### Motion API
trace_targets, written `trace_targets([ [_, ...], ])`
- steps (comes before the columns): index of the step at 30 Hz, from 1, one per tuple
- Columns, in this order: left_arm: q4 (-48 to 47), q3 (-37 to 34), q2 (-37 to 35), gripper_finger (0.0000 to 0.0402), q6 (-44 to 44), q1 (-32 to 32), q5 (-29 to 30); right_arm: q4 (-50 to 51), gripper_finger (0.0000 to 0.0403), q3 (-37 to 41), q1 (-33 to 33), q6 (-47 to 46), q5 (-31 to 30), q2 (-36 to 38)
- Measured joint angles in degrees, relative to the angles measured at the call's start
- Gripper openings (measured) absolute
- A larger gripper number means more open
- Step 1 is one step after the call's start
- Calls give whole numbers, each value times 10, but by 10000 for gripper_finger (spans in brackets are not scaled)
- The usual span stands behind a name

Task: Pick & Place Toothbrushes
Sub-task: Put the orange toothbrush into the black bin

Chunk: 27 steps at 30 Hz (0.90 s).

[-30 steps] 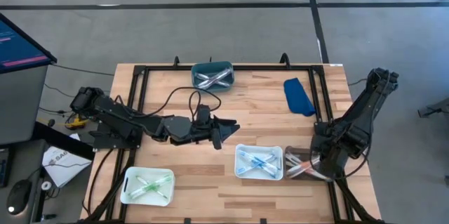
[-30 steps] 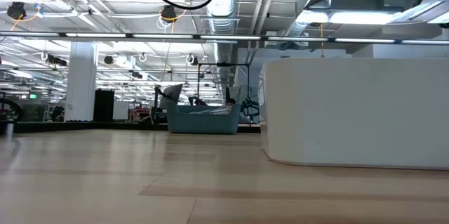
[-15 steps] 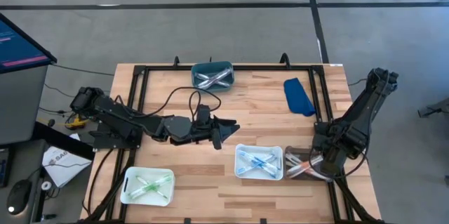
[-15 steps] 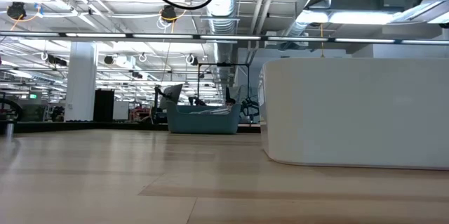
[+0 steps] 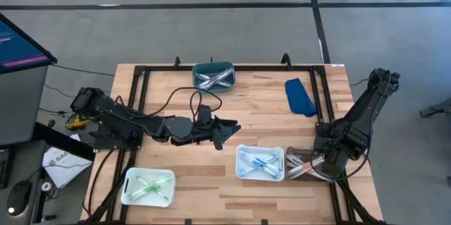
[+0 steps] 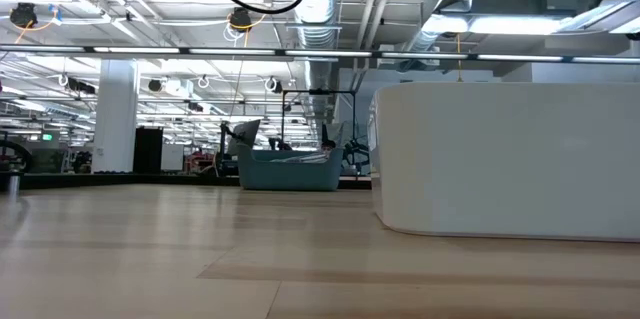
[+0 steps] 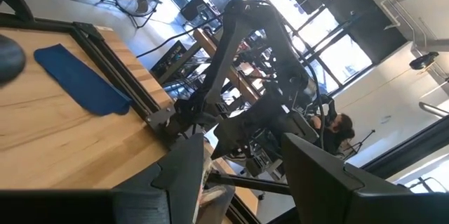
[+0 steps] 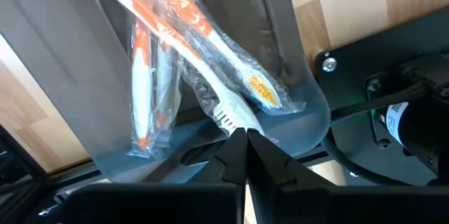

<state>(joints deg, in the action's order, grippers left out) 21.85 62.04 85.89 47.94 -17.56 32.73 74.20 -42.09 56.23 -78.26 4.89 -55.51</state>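
Several orange-and-white toothbrushes (image 8: 161, 62) in clear wrappers lie in a grey tray (image 5: 304, 166) at the table's near right. My right gripper (image 8: 242, 142) points down into this tray and is shut on one white toothbrush (image 8: 210, 83). Blue toothbrushes (image 5: 257, 161) fill a white tray (image 5: 239, 172) at the near middle. Green ones (image 5: 149, 185) lie in a white tray (image 5: 129, 195) at the near left. White ones (image 5: 213, 78) lie in a teal tray (image 5: 213, 65) at the far edge. My left gripper (image 5: 227, 130) hovers open over the table's middle, holding nothing. My right gripper pinches the wrapped white toothbrush at its head end between its two fingertips, coming from above and pointing down. The rest of the brush still lies slanting in the grey tray among the others.
A blue cloth-like object (image 5: 300, 96) lies at the far right. A black frame (image 5: 141, 84) runs around the table. The white tray's wall (image 6: 510, 159) fills the right of the low view. Bare wood (image 5: 169, 98) lies between the trays.
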Motion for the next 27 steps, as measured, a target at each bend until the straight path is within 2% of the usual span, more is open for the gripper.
trace_targets([
  [7,0,0,0,187,-1,0,0,-1,0,1,0,-2,-2,-2],
  [15,0,0,0,187,-1,-1,0,-2,0,1,0,13,11,-37],
  [21,0,0,0,187,-1,-4,0,-69,0,20,0,14,12,-41],
  [27,0,0,0,187,-11,-7,0,-66,0,19,-1,12,11,-55],
])
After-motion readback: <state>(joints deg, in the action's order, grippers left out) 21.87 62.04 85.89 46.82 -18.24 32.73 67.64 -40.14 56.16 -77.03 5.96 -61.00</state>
